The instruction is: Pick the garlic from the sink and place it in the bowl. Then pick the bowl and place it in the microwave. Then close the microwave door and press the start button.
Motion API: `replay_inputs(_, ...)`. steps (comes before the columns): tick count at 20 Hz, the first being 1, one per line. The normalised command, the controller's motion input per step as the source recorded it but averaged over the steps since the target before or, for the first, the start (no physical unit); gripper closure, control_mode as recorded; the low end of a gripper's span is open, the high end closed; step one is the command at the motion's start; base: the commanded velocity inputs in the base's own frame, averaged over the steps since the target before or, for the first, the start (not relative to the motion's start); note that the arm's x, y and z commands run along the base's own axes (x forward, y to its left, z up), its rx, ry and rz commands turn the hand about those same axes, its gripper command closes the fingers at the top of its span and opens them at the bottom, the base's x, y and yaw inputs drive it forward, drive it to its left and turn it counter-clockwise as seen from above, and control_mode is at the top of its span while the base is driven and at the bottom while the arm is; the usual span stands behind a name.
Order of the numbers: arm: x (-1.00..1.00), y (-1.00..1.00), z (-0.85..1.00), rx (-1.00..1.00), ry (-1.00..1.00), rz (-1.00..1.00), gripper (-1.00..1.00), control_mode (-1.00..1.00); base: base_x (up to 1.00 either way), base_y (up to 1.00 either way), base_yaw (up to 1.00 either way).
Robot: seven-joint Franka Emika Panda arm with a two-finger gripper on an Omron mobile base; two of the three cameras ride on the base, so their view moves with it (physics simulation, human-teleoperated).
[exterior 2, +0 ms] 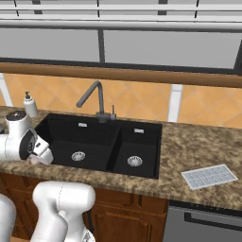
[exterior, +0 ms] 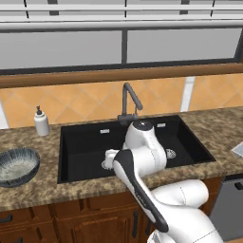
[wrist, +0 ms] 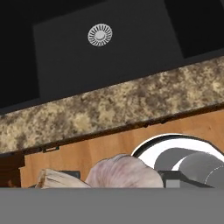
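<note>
I see a speckled brown stone table [exterior: 42, 182] under an orange tiled wall, with the black sink [exterior: 85, 147] set into it and a grey faucet [exterior: 129, 102] behind the basins. To the sink's left the bowl [exterior: 18, 165] sits on the table, and a white soap bottle [exterior: 41, 121] stands behind it. To the sink's right lies a pale gridded mat [exterior 2: 208, 176]. My hand [exterior 2: 38, 153] hangs over the sink's front edge at its left end. In the hand view the garlic [wrist: 124, 173] sits right at the fingers, in front of the table's front lip, against the wooden floor [wrist: 113, 146], clear of the basin; the hand grips it.
</note>
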Motion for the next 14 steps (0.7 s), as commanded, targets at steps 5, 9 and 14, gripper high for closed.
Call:
replay_inputs(5,-0.04,1.00,0.45,-0.06,0.04,0.07,1.00,-1.00,0.00,0.00,0.00)
replay_inputs(9,-0.25,0.57,-0.07,-0.03,-0.02,0.16,1.00,-1.00,0.00,0.00,0.00)
replay_inputs(14,0.00,0.29,0.26,0.00,-0.14,0.15,1.00,-1.00,0.00,0.00,0.00)
